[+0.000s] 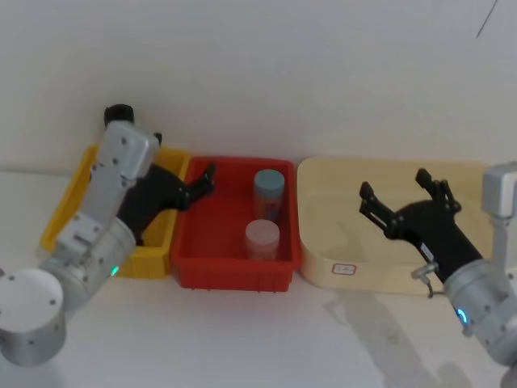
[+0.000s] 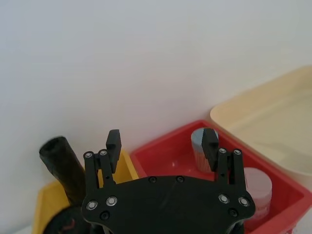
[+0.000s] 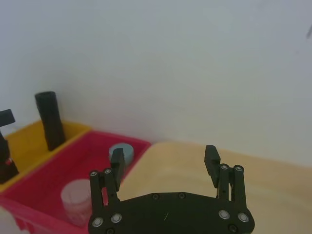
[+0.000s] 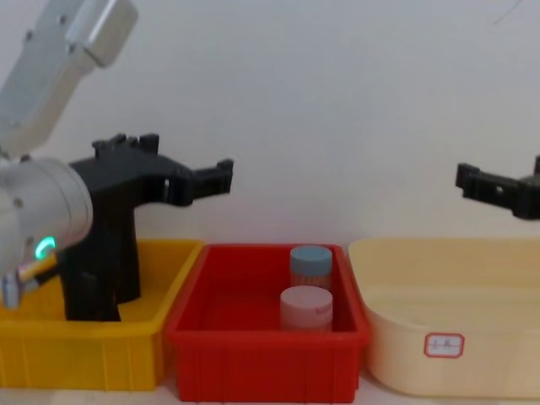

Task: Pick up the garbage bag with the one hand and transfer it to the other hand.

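The garbage bag point(image 2: 61, 165), a rough matte black roll, stands upright at the back of the yellow bin point(image 1: 69, 198) against the wall; its top shows in the head view point(image 1: 119, 113) and it also shows in the right wrist view point(image 3: 50, 119). My left gripper point(image 1: 203, 183), on the green-lit arm, hovers open and empty over the border between the yellow and red bins, forward of the roll and apart from it point(image 2: 161, 144). My right gripper point(image 1: 393, 187), on the blue-lit arm, hangs open and empty above the beige tray point(image 3: 164, 158).
The red bin point(image 1: 234, 271) in the middle holds a blue-lidded jar point(image 1: 269, 190) and a pink-lidded jar point(image 1: 262, 237). A beige tray point(image 1: 323, 267) sits on the right. Another black object point(image 2: 63, 222) lies lower in the yellow bin. A white wall stands close behind.
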Robot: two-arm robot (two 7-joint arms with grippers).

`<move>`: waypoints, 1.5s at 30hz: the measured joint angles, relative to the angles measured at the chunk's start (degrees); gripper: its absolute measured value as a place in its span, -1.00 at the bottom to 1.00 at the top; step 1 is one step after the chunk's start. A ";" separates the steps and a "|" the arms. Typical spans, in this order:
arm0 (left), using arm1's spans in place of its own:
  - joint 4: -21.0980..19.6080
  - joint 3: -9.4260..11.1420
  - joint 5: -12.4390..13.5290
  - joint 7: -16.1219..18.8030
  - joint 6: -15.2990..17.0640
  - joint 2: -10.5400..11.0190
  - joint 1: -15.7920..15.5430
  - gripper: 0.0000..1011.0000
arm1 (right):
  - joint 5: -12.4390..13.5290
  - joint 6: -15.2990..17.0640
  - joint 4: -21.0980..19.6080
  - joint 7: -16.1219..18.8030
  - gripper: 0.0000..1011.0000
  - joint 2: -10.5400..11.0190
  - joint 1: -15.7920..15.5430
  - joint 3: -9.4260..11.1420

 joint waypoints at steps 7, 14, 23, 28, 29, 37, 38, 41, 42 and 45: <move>-4.30 -2.74 -2.55 -2.64 3.46 2.17 -0.77 0.98 | 0.25 3.33 -1.69 0.92 0.98 -0.98 3.28 -1.33; -8.13 -8.06 -7.21 -7.22 6.78 6.43 -0.19 0.98 | 0.41 9.02 -3.25 1.45 0.98 -2.51 6.94 -3.27; -9.21 -12.19 -11.03 -12.06 10.66 10.95 0.83 0.98 | 0.92 16.03 -3.76 2.24 0.98 -3.94 10.13 -5.24; -8.67 -13.43 -12.54 -14.47 12.54 13.20 1.27 0.98 | 1.07 18.73 -2.85 2.72 0.98 -4.61 11.49 -6.24; -8.20 -13.73 -12.98 -15.30 13.13 13.97 1.37 0.98 | 1.08 19.37 -2.43 2.85 0.98 -4.81 11.88 -6.51; -3.96 -13.95 -14.57 -19.08 15.56 16.76 0.91 0.98 | 1.10 21.92 0.73 4.06 0.98 -6.08 13.95 -8.02; -3.30 -13.83 -14.69 -19.38 15.71 16.92 0.73 0.98 | 1.11 22.11 1.06 4.24 0.98 -6.19 14.12 -8.16; -0.96 -13.45 -15.15 -20.49 16.14 17.22 0.07 0.98 | 1.16 22.60 2.55 4.82 0.98 -6.63 14.82 -8.70; -0.63 -13.40 -15.25 -20.74 16.19 17.24 -0.09 0.98 | 1.18 22.81 3.15 5.11 0.98 -6.83 15.13 -8.92; 2.35 -12.94 -15.83 -22.00 16.26 17.29 -0.96 0.98 | 1.29 23.19 4.47 5.73 0.98 -7.19 15.74 -9.31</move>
